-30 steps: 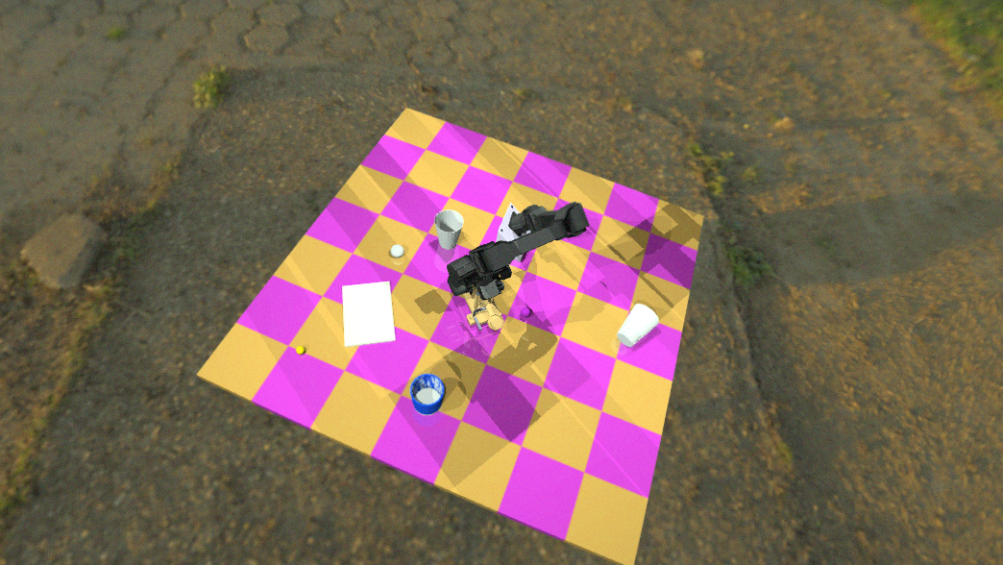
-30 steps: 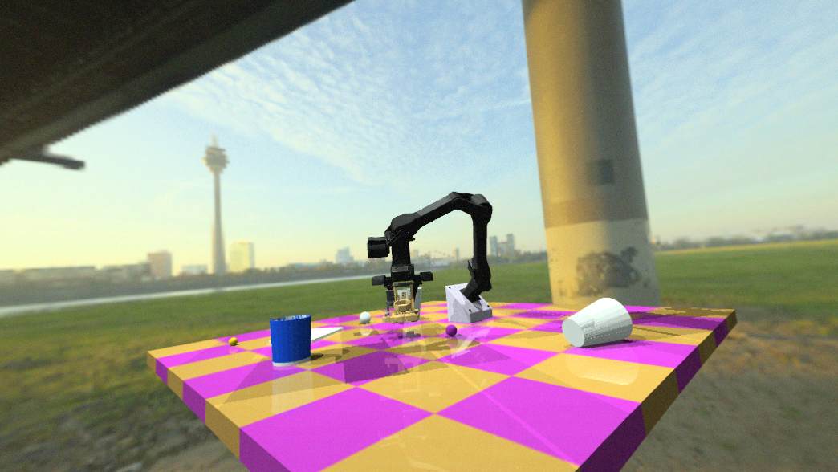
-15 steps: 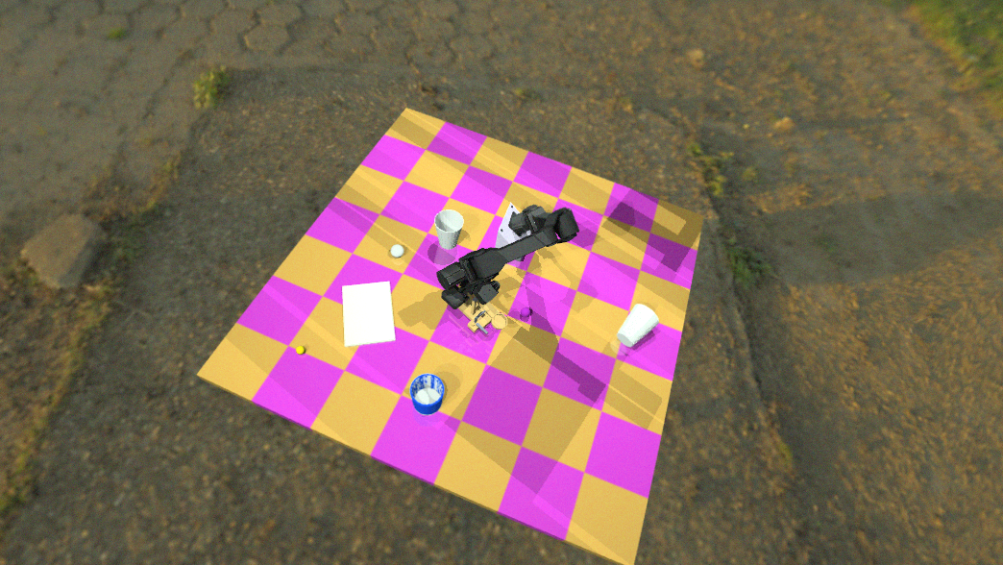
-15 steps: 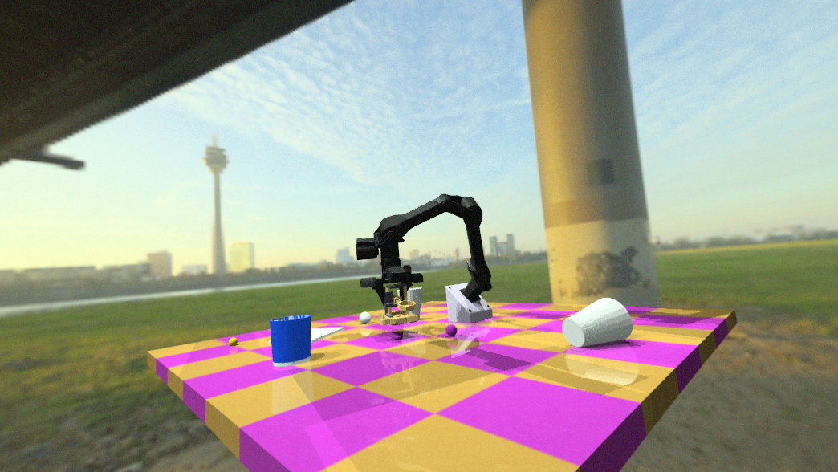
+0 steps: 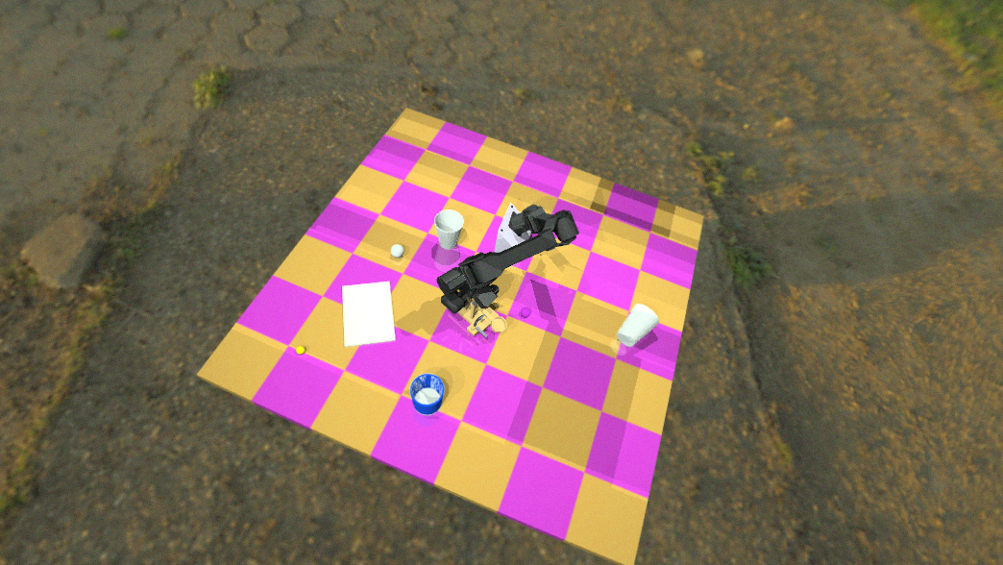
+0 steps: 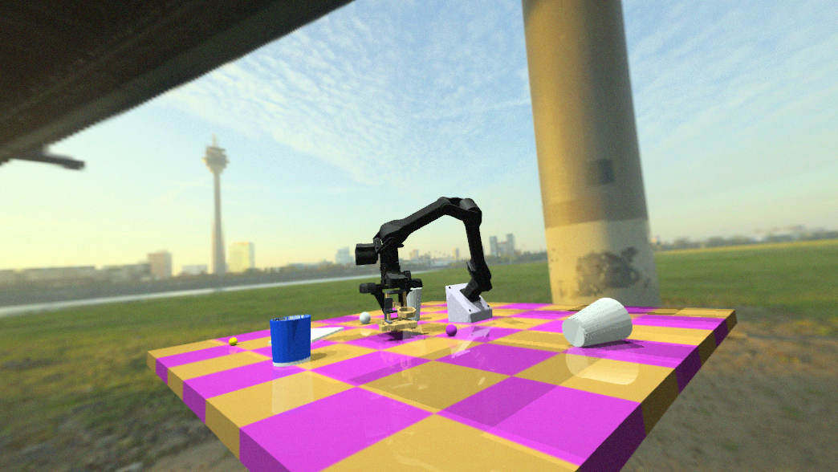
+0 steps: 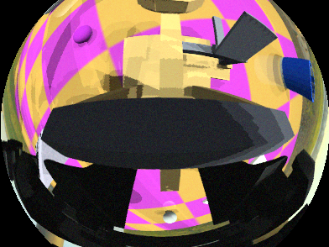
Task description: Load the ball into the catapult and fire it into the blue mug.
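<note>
My gripper point(image 5: 478, 307) point(image 6: 393, 304) points down and is shut on the tan catapult point(image 5: 481, 325) point(image 6: 400, 323) point(image 7: 147, 52). The catapult hangs slightly above the table, with its shadow under it. Its round cup point(image 5: 499, 324) point(image 6: 405, 312) shows no ball and points away from the gripper, to the right in the top view. A purple ball point(image 5: 525, 312) point(image 6: 450, 330) point(image 7: 83, 34) lies to the right of the catapult. The blue mug point(image 5: 428, 405) point(image 6: 290, 341) point(image 7: 297, 73) stands upright nearer the table's front edge. The fingertips are partly hidden.
A white ball point(image 5: 397, 250) point(image 6: 364, 317) point(image 7: 169, 217) and an upright white cup point(image 5: 449, 228) are behind. A white slab point(image 5: 368, 313) and a yellow ball point(image 5: 300, 349) point(image 6: 233, 341) lie left. Another white cup point(image 5: 637, 325) point(image 6: 596, 323) lies on its side at right.
</note>
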`<action>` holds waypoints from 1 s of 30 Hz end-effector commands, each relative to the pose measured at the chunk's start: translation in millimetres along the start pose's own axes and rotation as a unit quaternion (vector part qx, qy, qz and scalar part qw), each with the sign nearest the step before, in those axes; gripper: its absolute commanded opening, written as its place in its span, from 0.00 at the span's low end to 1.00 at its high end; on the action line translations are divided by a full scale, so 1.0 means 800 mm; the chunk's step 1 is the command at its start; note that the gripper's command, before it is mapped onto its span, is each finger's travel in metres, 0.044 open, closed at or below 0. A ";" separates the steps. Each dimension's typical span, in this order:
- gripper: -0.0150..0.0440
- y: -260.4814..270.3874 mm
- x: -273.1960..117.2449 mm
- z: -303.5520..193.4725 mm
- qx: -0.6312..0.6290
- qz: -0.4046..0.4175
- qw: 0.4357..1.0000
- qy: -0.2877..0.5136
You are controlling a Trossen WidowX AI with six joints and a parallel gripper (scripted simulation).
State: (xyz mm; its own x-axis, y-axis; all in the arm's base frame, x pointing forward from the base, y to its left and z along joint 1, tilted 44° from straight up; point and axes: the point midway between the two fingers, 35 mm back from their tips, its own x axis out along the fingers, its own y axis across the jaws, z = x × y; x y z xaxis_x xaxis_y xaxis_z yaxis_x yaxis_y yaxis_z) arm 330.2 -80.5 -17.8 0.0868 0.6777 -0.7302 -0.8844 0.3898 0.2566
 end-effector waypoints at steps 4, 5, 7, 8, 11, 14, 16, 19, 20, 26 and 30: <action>0.25 0.000 0.013 0.001 0.003 -0.001 1.000 -0.004; 0.25 0.000 0.015 0.001 0.002 -0.001 1.000 -0.004; 0.25 -0.001 0.019 0.001 0.002 -0.001 1.000 -0.004; 0.25 -0.001 0.021 0.001 0.002 -0.001 1.000 -0.004; 0.25 0.000 0.027 0.001 0.002 -0.001 1.000 -0.004; 0.25 0.000 0.033 0.001 0.002 -0.001 1.000 -0.004; 0.25 0.000 0.037 0.001 0.002 -0.001 1.000 -0.005; 0.25 -0.001 0.033 0.001 -0.001 0.000 1.000 -0.001; 0.25 -0.001 0.033 0.001 -0.001 0.000 1.000 -0.001; 0.43 -0.001 0.033 0.001 -0.001 0.000 1.000 -0.001; 0.61 -0.001 0.033 0.001 -0.001 0.000 1.000 -0.001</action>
State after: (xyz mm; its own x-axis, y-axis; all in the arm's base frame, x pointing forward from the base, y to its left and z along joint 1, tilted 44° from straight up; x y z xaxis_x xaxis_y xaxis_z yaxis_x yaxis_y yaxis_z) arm 333.1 -62.2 -37.1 0.0877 0.6786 -0.7292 -0.8845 0.3899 0.2564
